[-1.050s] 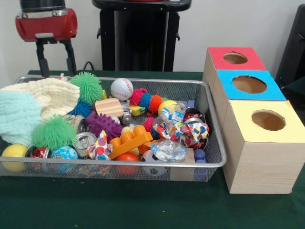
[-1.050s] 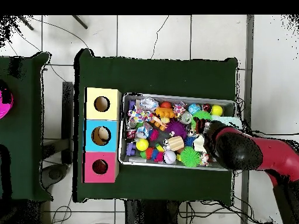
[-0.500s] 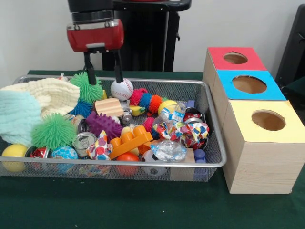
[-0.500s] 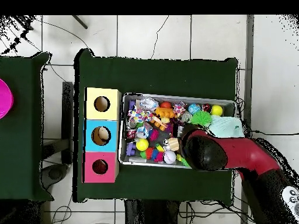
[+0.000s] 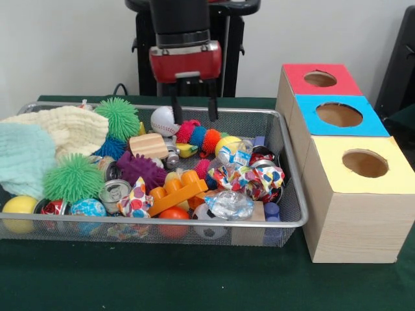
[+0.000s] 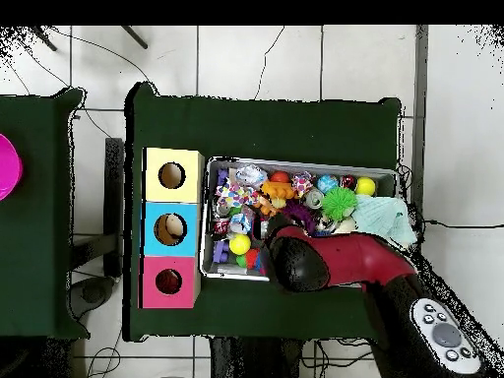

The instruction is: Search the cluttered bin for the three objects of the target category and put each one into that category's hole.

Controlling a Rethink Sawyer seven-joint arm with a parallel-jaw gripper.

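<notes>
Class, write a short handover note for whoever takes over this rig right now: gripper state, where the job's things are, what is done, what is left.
Gripper: open, empty, hanging over the far side of the mesh bin, above the spiky caterpillar toy.
Baseball and other clutter lie in the bin.
Red box, blue box and yellow box stand beside the bin.
Done: nothing grasped.
Left: find the three targets and drop each into its hole.

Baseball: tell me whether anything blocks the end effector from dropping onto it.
Nothing visible does. The end effector hangs open above the bin's far edge, a little to the picture's right of the baseball. The ball's top is bare; a green spiky ball and a fuzzy caterpillar toy crowd its sides.
</notes>
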